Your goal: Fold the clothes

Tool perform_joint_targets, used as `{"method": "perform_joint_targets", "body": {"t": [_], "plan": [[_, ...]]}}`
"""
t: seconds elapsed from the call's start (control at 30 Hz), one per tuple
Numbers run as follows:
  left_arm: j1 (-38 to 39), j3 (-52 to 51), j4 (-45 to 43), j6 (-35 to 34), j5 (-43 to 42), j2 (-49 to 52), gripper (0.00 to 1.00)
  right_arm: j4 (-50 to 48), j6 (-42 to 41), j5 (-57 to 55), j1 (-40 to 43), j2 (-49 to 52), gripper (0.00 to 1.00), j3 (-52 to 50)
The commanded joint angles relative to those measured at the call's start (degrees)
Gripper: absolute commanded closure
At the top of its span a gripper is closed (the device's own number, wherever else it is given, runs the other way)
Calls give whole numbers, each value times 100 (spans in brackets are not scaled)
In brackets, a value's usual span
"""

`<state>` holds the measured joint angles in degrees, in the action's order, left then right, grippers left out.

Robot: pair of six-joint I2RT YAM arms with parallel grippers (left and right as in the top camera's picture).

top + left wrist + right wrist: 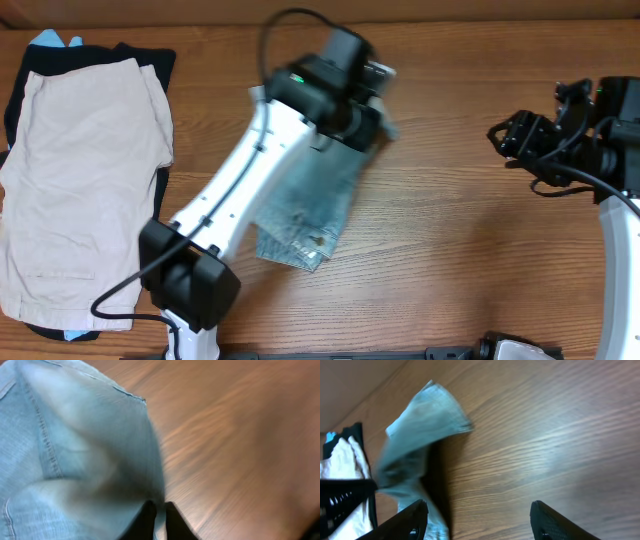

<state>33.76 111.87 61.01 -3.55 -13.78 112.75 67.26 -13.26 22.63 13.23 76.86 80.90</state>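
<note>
The light-blue denim shorts (pixel 310 205) lie in the middle of the wooden table, their far end lifted under my left gripper (pixel 372 108). In the left wrist view the denim (pixel 75 435) fills the left half, and my left gripper (pixel 160 512) is shut on a thin edge of the fabric pinched between its dark fingers. My right gripper (pixel 505 140) hovers over bare wood to the right of the shorts. Its fingers stand wide apart and hold nothing (pixel 480 515). From that wrist the raised flap of the shorts (pixel 420 420) shows at the left.
A large beige garment (pixel 80 170) lies at the table's left on top of a black garment (pixel 150 55), with a bit of light-blue cloth (pixel 45 40) peeking out at the far corner. The left arm (pixel 235 190) crosses over the shorts.
</note>
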Motion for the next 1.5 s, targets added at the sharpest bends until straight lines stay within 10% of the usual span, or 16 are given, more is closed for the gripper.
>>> {"method": "perform_joint_targets", "body": {"t": [0.0,0.1,0.5,0.83,1.47], "plan": [[264,44,-229,-251,-153,76,51,74,179,-7,284,-105,27,140],[264,79,-205,-251,-153,72,0,149,313,-4,479,-105,25,140],[-1298,85,1753,-721,841,98,0,243,608,-7,476,-85,22,107],[-2175,-1506,1355,-623,516,96,0,210,608,-7,-107,177,23,79],[-3884,-1711,455,-444,363,-122,0,-855,-1523,-610,-3936,2350,33,79]]}}
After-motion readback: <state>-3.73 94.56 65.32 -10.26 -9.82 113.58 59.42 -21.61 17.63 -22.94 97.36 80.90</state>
